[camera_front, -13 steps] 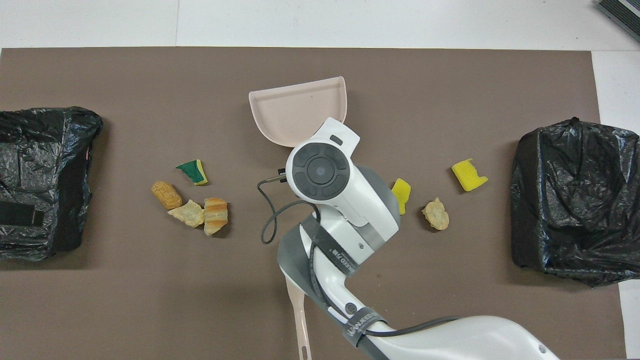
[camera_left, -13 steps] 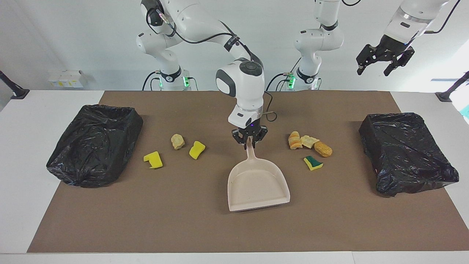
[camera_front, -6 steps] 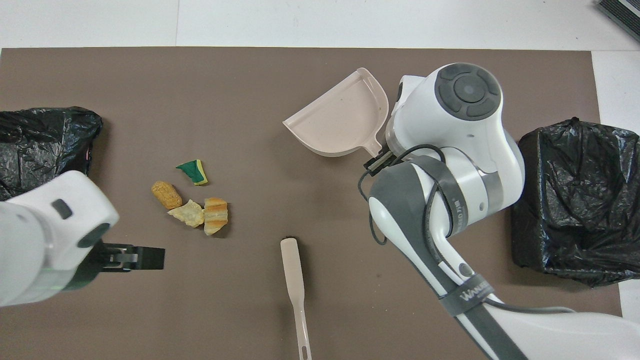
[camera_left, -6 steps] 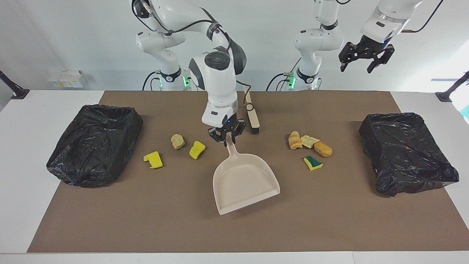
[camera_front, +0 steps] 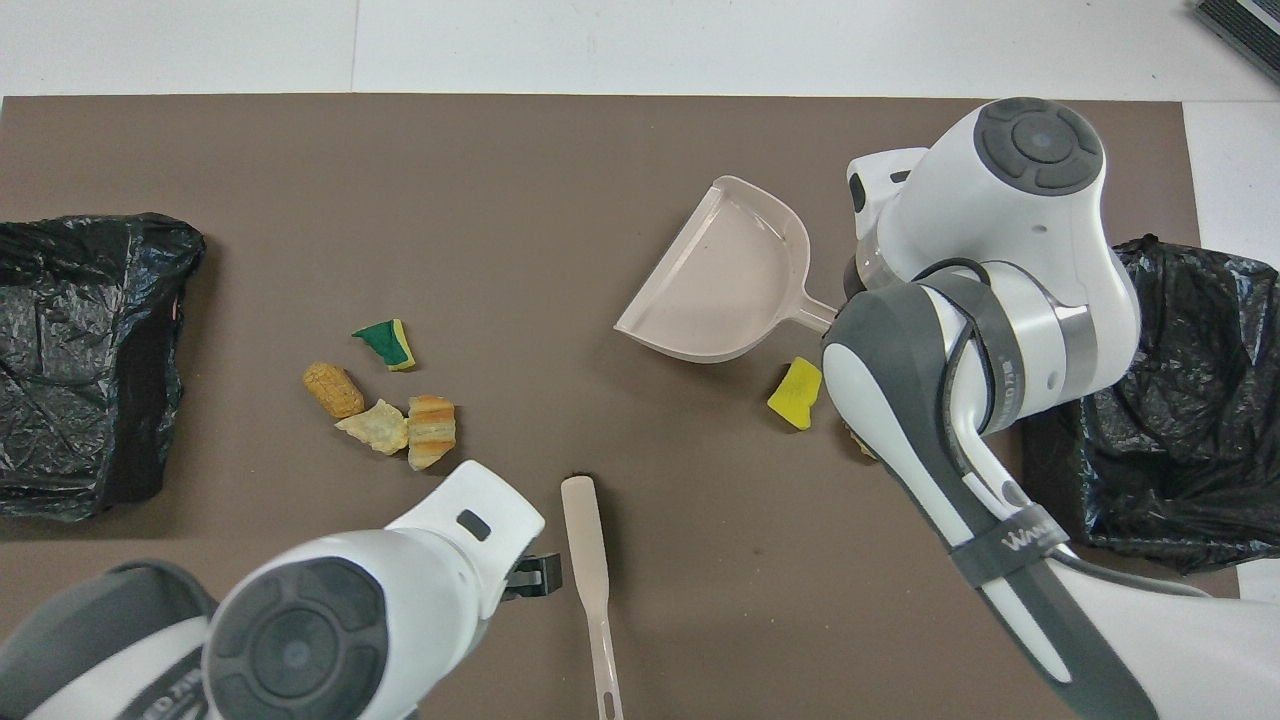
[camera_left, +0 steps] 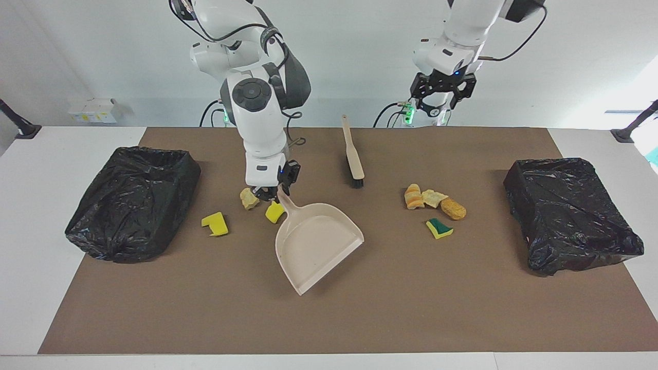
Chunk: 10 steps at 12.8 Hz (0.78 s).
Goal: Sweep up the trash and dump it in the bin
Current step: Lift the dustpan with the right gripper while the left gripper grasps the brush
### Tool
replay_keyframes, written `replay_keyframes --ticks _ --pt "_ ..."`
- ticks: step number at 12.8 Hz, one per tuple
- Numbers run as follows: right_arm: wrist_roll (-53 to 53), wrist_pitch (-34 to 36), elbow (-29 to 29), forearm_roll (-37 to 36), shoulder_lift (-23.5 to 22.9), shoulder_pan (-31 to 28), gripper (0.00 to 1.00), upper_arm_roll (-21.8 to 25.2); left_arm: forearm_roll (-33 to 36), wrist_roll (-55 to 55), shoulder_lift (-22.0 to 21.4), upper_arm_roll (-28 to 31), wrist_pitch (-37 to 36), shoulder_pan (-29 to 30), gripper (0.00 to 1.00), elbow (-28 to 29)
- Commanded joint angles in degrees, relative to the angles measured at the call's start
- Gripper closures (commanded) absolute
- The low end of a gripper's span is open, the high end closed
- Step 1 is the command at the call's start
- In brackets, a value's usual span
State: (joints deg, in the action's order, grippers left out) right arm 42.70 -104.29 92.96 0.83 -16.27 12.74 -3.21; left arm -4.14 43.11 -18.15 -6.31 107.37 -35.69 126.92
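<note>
Right end effector [camera_left: 271, 194]: you see it well above the brown mat, clamped on the handle of the beige dustpan [camera_left: 313, 244], its fingers pressed together on that handle.
Dustpan: its handle end is raised in the grip; the pan slants down and its wide lip points away from the robots and toward the left arm's end of the worktop [camera_left: 31, 216].
Left end effector [camera_left: 443, 88]: you see it high in the air at the robots' edge of the mat, fingers apart, holding nothing.
Trash near the right arm's end: a plain yellow sponge piece [camera_left: 215, 224] lies alone near the black-bagged bin [camera_left: 131, 203]; a tan lump [camera_left: 249, 198] and another yellow sponge piece [camera_left: 274, 211] lie just beside the dustpan handle, under the right end effector.
Trash near the left arm's end: a striped bread-like lump [camera_left: 412, 196], a pale crumpled scrap [camera_left: 434, 198] and an orange lump [camera_left: 453, 208] lie in a touching row; the green-topped sponge [camera_left: 439, 228] sits just beside them, farther from the robots.
Brush [camera_left: 353, 156]: it lies flat on the mat, nearer to the robots than the dustpan, bristles pointing away from the robots.
Second bin [camera_left: 570, 213]: it stands at the left arm's end, lined with black bag.
</note>
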Motion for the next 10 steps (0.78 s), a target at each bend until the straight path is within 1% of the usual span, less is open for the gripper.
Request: replay_keyframes --ticks 1,2,3,5,6,7,9,10 --pt "6.93 -0.12 3.63 -4.32 3.08 0.44 1.00 -0.57 -0.78 7.93 -0.05 1.13 10.28 -6.82 0.00 8.93" --pt "7.91 -0.12 4.33 -6.52 3.78 1.23 1.00 -0.65 -0.78 9.79 2.74 1.22 13.45 -10.24 0.00 11.14" --pt "8.27 -0.64 4.77 -7.42 3.96 1.85 1.00 -0.65 -0.78 10.94 4.08 1.22 16.18 -11.93 0.00 12.99" --pt "10.10 -0.74 5.12 -9.43 3.96 2.29 1.00 -0.65 -0.78 11.30 4.53 1.22 20.14 -14.13 0.00 15.37" --pt "11.94 -1.52 6.60 -11.19 4.05 2.29 1.00 -0.74 -0.78 11.82 6.27 1.13 21.99 -15.01 0.00 15.46" --pt "13.36 -3.79 9.05 -11.38 5.09 2.21 1.00 -0.74 -0.78 13.13 7.33 1.13 23.83 -15.89 0.00 15.47" --pt "17.48 -7.93 12.67 -11.38 6.42 1.68 1.00 -0.74 -0.78 13.41 8.31 1.13 25.08 -17.91 0.00 15.90" --pt "17.59 -8.29 13.29 -11.29 6.60 1.42 1.00 -0.74 -0.78 13.23 8.22 1.13 24.82 -18.62 0.00 16.25"
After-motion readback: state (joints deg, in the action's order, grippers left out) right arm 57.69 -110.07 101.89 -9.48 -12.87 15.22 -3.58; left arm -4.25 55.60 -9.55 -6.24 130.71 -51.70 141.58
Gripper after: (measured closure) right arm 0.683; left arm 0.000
